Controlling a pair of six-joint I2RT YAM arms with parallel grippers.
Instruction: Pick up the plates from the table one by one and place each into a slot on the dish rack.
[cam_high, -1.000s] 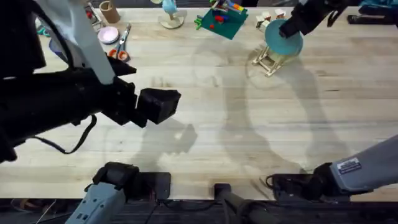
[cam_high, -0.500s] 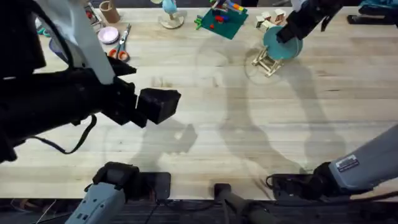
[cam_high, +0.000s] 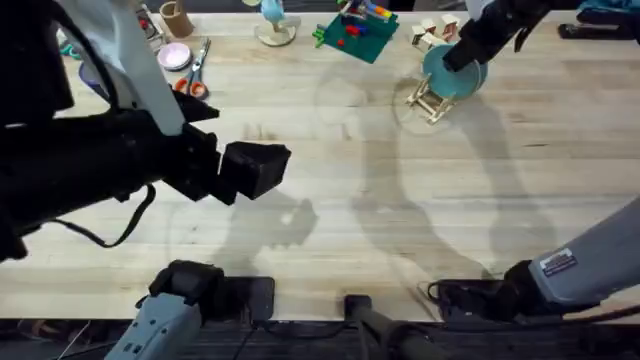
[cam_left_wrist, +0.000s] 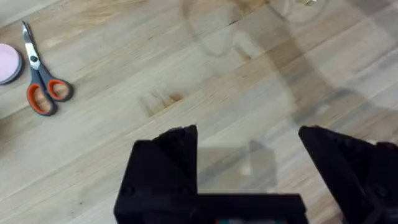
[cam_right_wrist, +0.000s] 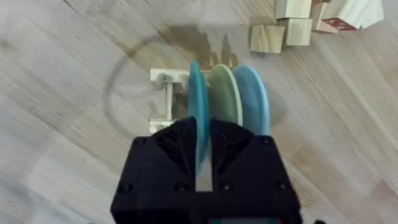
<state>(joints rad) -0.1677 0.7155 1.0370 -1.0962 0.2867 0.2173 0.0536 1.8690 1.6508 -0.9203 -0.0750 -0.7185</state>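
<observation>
My right gripper (cam_right_wrist: 204, 155), with its two black fingers, is opening to let go of the rim of the round turquoise plastic plate (cam_right_wrist: 198, 102), which stands on edge in the small light-wood dish rack (cam_right_wrist: 163, 99) at the far right of the pale plank wooden table (cam_high: 400, 200). From my right wrist I see three discs upright side by side in the rack: the turquoise plate at the near end where the pegs show, the pale green round plastic plate (cam_right_wrist: 224, 93) just beside it, and a paler sky-blue plate (cam_right_wrist: 252, 96) after that. A few loose pale wooden blocks (cam_right_wrist: 280, 28) lie on the table just beyond the rack. From overhead, the rack (cam_high: 428, 98) sits tilted on the boards with the turquoise plate (cam_high: 452, 78) in it and my right gripper (cam_high: 458, 55) on the plate's upper edge. My left gripper (cam_left_wrist: 249, 155) hangs above bare table well apart from the rack, its black fingers spread wide with nothing between them; orange-handled scissors (cam_left_wrist: 38, 84) and a small pink round dish (cam_left_wrist: 7, 62) lie farther off on the wood
</observation>
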